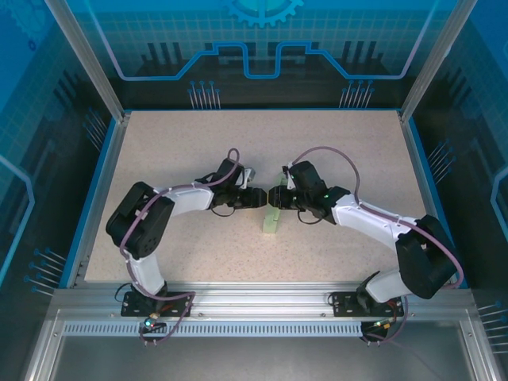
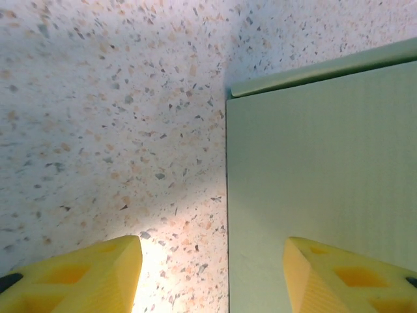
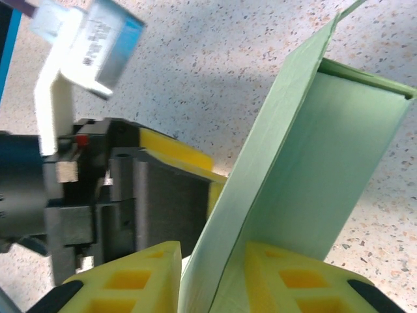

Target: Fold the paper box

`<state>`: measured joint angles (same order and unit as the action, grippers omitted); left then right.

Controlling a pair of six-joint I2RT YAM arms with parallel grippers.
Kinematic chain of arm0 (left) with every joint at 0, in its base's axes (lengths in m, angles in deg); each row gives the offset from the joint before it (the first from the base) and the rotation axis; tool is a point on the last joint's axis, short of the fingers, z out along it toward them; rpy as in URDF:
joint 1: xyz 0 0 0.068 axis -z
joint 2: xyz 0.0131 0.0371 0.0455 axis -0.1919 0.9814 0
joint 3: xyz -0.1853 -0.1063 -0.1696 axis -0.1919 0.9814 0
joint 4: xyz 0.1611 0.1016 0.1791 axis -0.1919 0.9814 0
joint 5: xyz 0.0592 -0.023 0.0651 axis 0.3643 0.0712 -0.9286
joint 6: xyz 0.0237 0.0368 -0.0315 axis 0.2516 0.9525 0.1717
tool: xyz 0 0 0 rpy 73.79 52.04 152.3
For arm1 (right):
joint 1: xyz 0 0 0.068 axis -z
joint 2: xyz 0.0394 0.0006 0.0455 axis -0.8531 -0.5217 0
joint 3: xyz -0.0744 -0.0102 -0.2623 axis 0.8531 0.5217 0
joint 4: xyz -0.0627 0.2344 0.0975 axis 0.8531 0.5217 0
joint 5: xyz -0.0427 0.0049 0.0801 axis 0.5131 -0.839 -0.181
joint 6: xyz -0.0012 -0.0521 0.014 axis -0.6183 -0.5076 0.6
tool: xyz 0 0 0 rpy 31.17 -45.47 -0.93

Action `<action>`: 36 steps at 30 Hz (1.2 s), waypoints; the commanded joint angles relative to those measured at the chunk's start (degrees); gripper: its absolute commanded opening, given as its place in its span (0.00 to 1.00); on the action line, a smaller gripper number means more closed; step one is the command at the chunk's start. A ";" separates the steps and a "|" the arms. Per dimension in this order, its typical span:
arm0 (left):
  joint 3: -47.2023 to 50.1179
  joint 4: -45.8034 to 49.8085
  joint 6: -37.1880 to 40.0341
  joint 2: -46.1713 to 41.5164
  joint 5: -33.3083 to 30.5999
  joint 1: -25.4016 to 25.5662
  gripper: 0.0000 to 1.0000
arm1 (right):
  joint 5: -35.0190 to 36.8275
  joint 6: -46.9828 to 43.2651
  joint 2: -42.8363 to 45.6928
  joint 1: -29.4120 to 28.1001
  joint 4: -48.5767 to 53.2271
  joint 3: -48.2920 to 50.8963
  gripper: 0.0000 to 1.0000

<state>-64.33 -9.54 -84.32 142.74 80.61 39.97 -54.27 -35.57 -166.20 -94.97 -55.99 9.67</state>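
Observation:
The paper box (image 1: 271, 221) is pale mint-green card, standing partly formed at the table's middle. Both grippers meet near the middle of its length. My right gripper (image 3: 212, 282) is closing on one upright wall of the box (image 3: 339, 150), one yellow finger outside and one inside the open trough. My left gripper (image 2: 212, 274) is open, its fingers wide apart, the right one over a flat green panel (image 2: 326, 163) whose edge runs between them. In the right wrist view a left-gripper finger (image 3: 171, 154) reaches up to the box's outer wall. From above, the left gripper (image 1: 258, 197) and right gripper (image 1: 275, 196) face each other.
The speckled beige table (image 1: 175, 151) has free room all round the box. A blue rim (image 1: 95, 190) borders it, with aluminium posts at the back corners and a metal rail (image 1: 254, 298) along the near edge. The left wrist's white camera bracket (image 3: 71, 72) is close by.

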 commanded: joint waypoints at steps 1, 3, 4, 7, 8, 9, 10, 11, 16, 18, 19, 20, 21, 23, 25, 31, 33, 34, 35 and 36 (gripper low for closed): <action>2.68 0.34 1.92 -5.36 -4.56 -0.52 0.61 | 4.58 1.88 -0.44 -1.28 6.43 0.31 0.32; 4.67 0.37 2.27 -8.41 -7.51 -0.59 0.61 | 4.60 2.60 -0.50 -1.54 5.55 0.28 0.32; 6.04 0.09 2.32 -10.45 -8.90 -0.52 0.62 | 4.58 2.86 -0.49 -1.72 4.85 0.39 0.31; 11.45 -3.04 2.11 -16.79 -10.23 -0.54 0.63 | 4.67 3.39 -0.91 -2.20 4.45 0.28 0.31; 13.62 -4.53 2.09 -19.22 -10.03 -0.40 0.63 | 4.62 3.48 -1.03 -2.24 4.38 0.33 0.31; 15.39 -5.83 2.11 -21.25 -9.97 -0.20 0.63 | 4.63 3.50 -1.03 -2.33 4.28 0.27 0.31; 17.42 -7.30 2.37 -23.86 -10.07 0.44 0.63 | 4.68 3.56 -1.02 -2.42 4.19 0.28 0.31; 19.34 -8.38 2.85 -26.36 -10.53 1.34 0.64 | 4.77 3.54 -1.05 -2.42 4.11 0.29 0.31; 24.02 -11.25 7.51 -33.79 -14.93 8.39 0.68 | 4.62 3.85 -0.80 -2.38 3.42 0.33 0.31; 25.06 -12.53 9.32 -34.87 -17.69 11.39 0.69 | 4.24 3.90 -0.89 -2.35 3.31 0.31 0.31; 25.66 -13.69 10.27 -35.18 -18.90 12.90 0.70 | 4.00 4.02 -1.01 -2.31 3.22 0.34 0.31; 26.20 -14.97 10.93 -35.25 -20.22 14.10 0.71 | 3.73 4.02 -1.10 -2.33 3.15 0.29 0.31; 26.59 -16.26 11.41 -35.14 -21.52 15.07 0.72 | 3.47 4.19 -1.19 -2.29 3.06 0.36 0.31; 27.37 -19.14 13.43 -34.56 -24.46 17.61 0.74 | 2.65 4.59 -1.29 -2.01 2.48 0.33 0.30; 27.47 -21.14 15.61 -33.54 -27.18 19.82 0.75 | 1.81 5.05 -1.29 -1.60 1.79 0.35 0.30; 26.73 -27.28 20.04 -28.40 -33.47 25.32 0.78 | -1.11 6.40 -1.72 -0.23 -0.99 0.75 0.30; 25.76 -28.06 21.23 -26.06 -35.90 26.61 0.79 | -1.29 6.43 -1.80 -0.05 -1.17 0.91 0.30; 24.98 -28.30 21.76 -24.67 -37.29 27.22 0.79 | -1.45 6.47 -1.81 0.03 -1.25 0.89 0.29; 24.42 -28.64 22.06 -23.50 -38.91 27.65 0.79 | -1.55 6.42 -1.81 0.04 -1.40 0.85 0.29; 23.73 -29.00 22.62 -22.16 -39.98 27.99 0.80 | -1.62 6.46 -1.81 0.13 -1.49 0.97 0.29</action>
<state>-38.12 -34.78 -65.15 118.04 46.78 66.94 -54.40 -29.99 -166.92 -95.50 -58.41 9.69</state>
